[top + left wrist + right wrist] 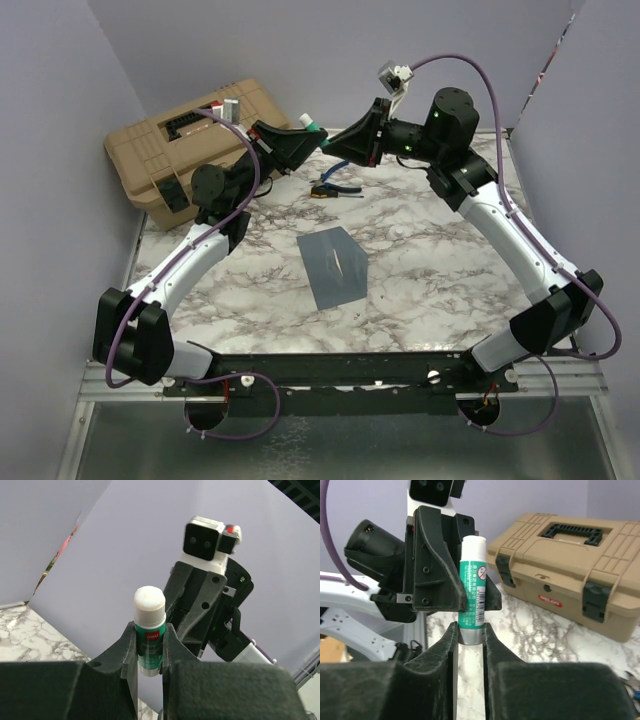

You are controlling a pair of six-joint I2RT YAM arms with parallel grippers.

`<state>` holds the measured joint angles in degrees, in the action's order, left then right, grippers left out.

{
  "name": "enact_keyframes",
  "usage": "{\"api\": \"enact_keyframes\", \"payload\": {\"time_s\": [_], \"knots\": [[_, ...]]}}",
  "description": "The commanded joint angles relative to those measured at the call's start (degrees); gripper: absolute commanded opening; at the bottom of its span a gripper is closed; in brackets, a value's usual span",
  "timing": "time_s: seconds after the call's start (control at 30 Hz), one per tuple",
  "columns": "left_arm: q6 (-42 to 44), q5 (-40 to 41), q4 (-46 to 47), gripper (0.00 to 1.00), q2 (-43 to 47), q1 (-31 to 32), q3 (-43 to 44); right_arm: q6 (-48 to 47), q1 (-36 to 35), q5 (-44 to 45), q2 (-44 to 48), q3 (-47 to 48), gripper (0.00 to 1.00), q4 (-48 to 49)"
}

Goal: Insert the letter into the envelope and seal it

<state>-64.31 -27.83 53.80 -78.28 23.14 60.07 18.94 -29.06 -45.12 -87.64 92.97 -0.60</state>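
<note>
The blue-grey envelope lies flat on the marble table, in front of both arms. The letter is not visible in any view. Above the table's far side, both grippers meet at a green glue stick with a white cap. My left gripper is shut on the stick's green body, cap pointing up. My right gripper clamps the grey bottom end of the same stick, with both fingertips touching it. The left gripper's black fingers show just above, in the right wrist view.
A tan toolbox with black latches stands at the back left of the table, also in the right wrist view. Blue-handled pliers lie behind the envelope. Purple walls close in the back and both sides.
</note>
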Motion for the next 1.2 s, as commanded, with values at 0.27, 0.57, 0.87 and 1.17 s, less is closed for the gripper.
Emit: {"api": "enact_keyframes", "payload": {"time_s": [0.27,0.57,0.87,1.17], "knots": [[2.61,-9.43,14.13,0.0,2.77,0.08,-0.37,16.22,-0.13,-23.13,-2.54,2.28,0.0,9.11],[-1.0,-13.9,20.62,0.0,1.29,0.09,2.07,43.94,0.31,-32.4,-5.4,-1.41,0.0,39.49],[-6.83,-5.12,20.42,0.0,-0.06,0.11,0.0,1.39,0.49,-4.9,4.7,-2.69,0.73,4.39],[-19.53,6.01,9.49,0.0,-3.72,0.16,2.8,-14.49,-0.82,13.63,11.61,-14.01,0.81,17.64]]}}
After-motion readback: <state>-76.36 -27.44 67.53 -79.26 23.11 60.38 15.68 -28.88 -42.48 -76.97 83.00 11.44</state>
